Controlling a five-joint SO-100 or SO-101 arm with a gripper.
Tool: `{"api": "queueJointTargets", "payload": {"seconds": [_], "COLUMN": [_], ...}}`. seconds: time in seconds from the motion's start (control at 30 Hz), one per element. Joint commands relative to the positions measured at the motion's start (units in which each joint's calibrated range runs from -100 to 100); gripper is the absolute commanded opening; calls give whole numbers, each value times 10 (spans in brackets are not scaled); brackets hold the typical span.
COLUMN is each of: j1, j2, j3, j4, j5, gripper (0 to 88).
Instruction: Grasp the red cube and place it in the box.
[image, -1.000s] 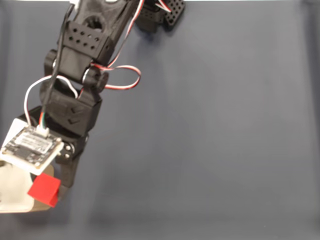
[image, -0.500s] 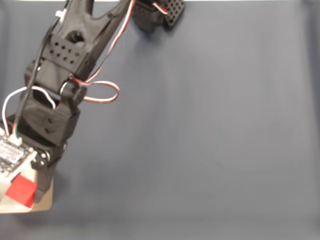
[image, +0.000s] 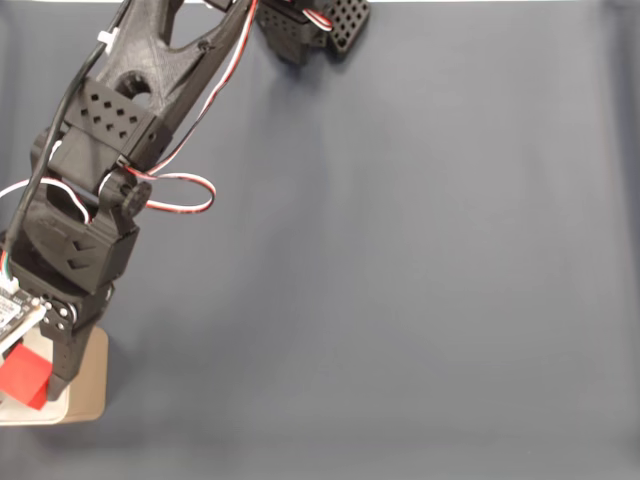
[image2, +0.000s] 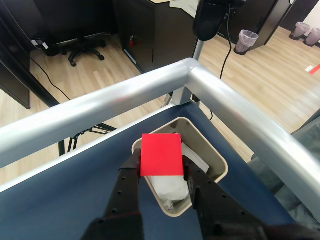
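My gripper (image2: 161, 167) is shut on the red cube (image2: 161, 154), which sits between the two black fingers (image2: 129, 175) and hangs above the box (image2: 212, 156). The box is beige with a white rim and crumpled white paper inside; it stands in the table's corner. In the fixed view the red cube (image: 22, 377) shows at the lower left edge, over the box (image: 88, 385), with the black arm (image: 85, 225) reaching down to it from the top. The gripper (image: 30, 375) there is mostly hidden under the arm and a circuit board.
A silver metal rail (image2: 190, 80) runs along the table's edges just behind the box. The dark blue tabletop (image: 400, 280) spreads wide to the right of the arm. Beyond the rail lie a wooden floor, desks and a waste bin (image2: 247, 40).
The arm has swung left with the red cube in its grip; the cube went from the box's right edge to over the box.
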Motion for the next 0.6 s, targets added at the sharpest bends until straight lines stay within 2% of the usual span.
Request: {"api": "queueJointTargets", "payload": {"seconds": [0.0, 0.57], "j1": [21, 38], "j2": [-10, -10], "j3": [-33, -33], "j4": [-12, -14], "j5": [8, 11], "gripper": [14, 14]}}
